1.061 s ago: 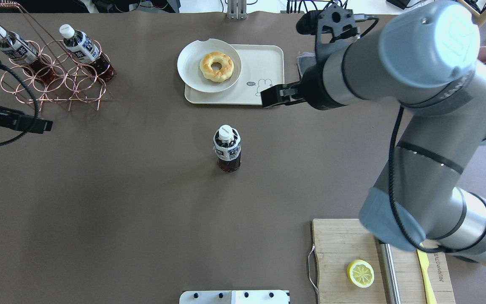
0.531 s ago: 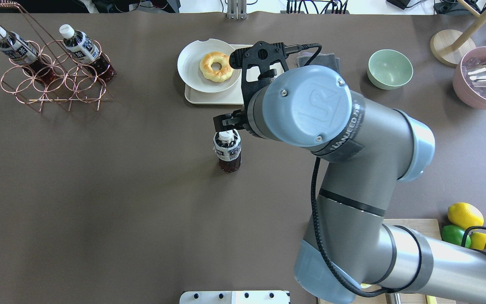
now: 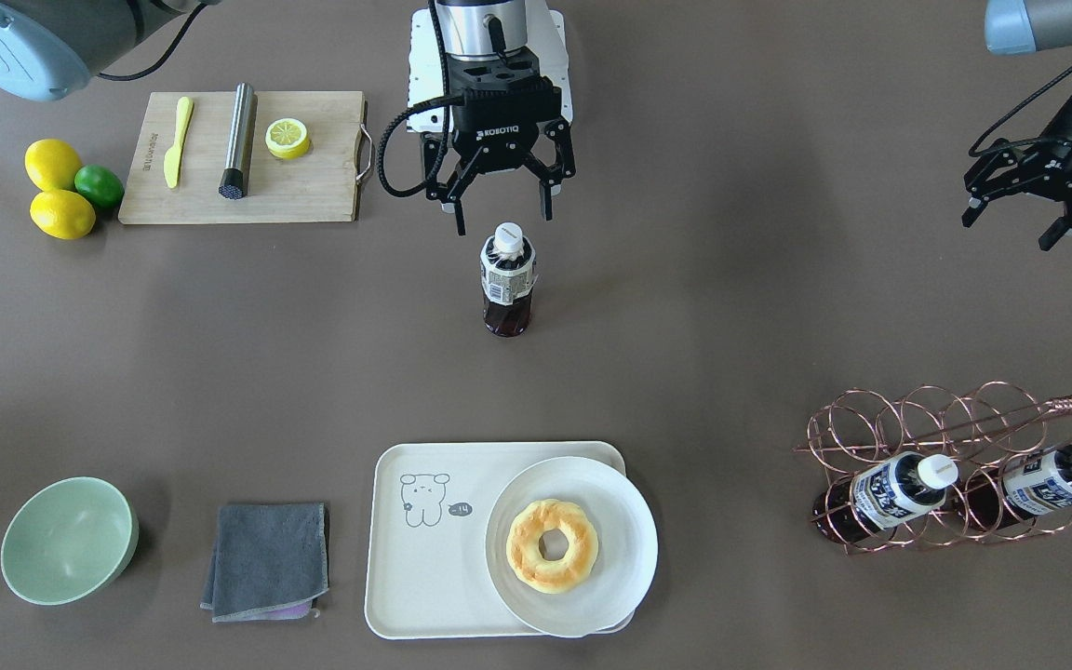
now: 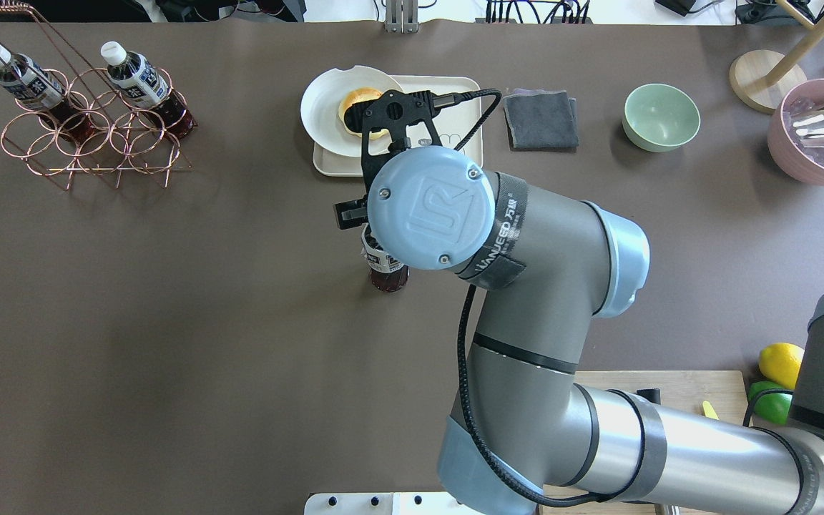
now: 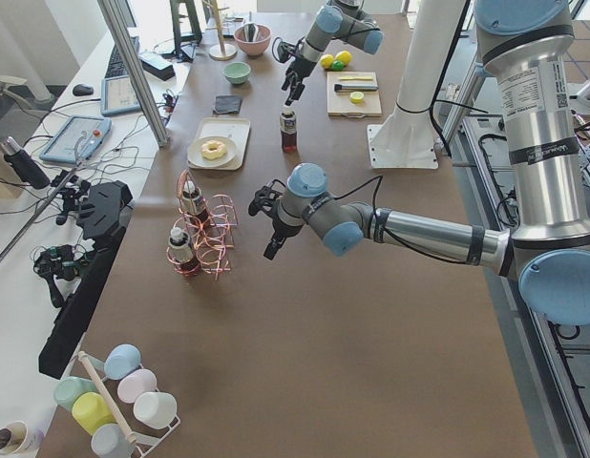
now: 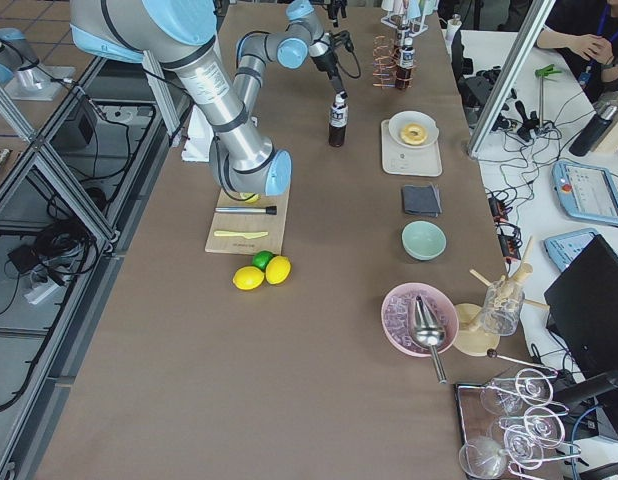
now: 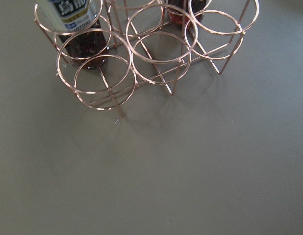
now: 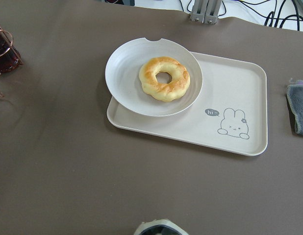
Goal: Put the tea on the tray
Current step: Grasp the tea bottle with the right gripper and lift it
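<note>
Reading the front-facing view from its left edge: two lemons [image 3: 60, 213] and a lime [image 3: 99, 185] sit at the upper left beside the wooden cutting board [image 3: 313, 191]. A green bowl [image 3: 68, 540] and a folded grey cloth [image 3: 266, 556] lie at the lower left.

At top centre my right gripper [image 3: 503, 221] hangs with its jaws spread wide, one finger to each side of the white cap of the tea bottle [image 3: 507, 284]. I see no contact with it. The bottle stands upright on the brown table [image 3: 220, 354] at the frame's centre, well apart from the cream tray [image 3: 424, 582] at bottom centre. The tray's right part carries a white plate [image 3: 615, 507] with a donut [image 3: 522, 549], and the rabbit drawing shows on its left part.

At the lower right, a copper wire rack [image 3: 950, 423] holds two more bottles [image 3: 890, 491], lying tilted. At the upper right my left gripper [image 3: 1007, 233] hovers over the table, its fingers apart.
</note>
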`<state>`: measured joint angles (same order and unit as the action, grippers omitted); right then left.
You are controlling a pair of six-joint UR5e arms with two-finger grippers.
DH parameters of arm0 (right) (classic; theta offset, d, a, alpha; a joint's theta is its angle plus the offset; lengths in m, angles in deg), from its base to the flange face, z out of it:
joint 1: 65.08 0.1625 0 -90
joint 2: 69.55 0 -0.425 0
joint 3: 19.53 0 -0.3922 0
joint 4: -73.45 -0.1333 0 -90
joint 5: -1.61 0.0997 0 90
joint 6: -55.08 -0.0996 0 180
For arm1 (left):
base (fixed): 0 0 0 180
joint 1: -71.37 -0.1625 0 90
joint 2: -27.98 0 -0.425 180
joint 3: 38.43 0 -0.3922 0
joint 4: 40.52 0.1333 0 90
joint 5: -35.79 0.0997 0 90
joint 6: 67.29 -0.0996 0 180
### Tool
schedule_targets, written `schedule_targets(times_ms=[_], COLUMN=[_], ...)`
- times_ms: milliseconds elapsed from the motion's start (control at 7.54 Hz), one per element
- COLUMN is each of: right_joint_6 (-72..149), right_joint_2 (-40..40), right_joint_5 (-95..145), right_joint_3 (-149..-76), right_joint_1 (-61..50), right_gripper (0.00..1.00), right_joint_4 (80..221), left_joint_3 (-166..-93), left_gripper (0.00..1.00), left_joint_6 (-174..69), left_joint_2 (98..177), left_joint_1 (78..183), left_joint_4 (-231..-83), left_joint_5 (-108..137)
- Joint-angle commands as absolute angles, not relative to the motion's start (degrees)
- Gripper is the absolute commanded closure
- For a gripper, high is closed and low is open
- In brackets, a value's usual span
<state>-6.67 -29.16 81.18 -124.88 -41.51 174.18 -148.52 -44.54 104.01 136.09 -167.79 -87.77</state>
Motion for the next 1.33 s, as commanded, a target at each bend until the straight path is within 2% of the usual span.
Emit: schedule_targets(times_ms=[0, 133, 531, 1194], right_joint_6=[-6.9, -6.9, -6.9, -6.9], right_joint_2=[-29.6, -29.7, -29.3, -27.0], right_joint_5=[79.7, 79.1, 79.0, 79.1], right_joint_3=[-123.1, -122.3, -119.4, -121.2], right_joint_1=[-41.9, -41.9, -42.0, -42.4], right_gripper=[0.07, 0.16, 0.18, 0.24], right_joint_4=[173.9, 173.2, 168.7, 168.6], left_joint_3=[-145.1, -145.1, -145.1, -144.8], left_gripper=[0.00, 0.01, 0.00, 0.01], left_joint_6=[-46.5, -46.8, -46.8, -46.7], left_joint_2=[102.8, 102.9, 103.1, 103.9], left_joint_1=[136.4, 137.2, 137.2, 137.2], left_joint_4=[-168.1, -168.0, -168.0, -168.0], left_joint_5=[-87.6, -87.7, -87.7, -87.8])
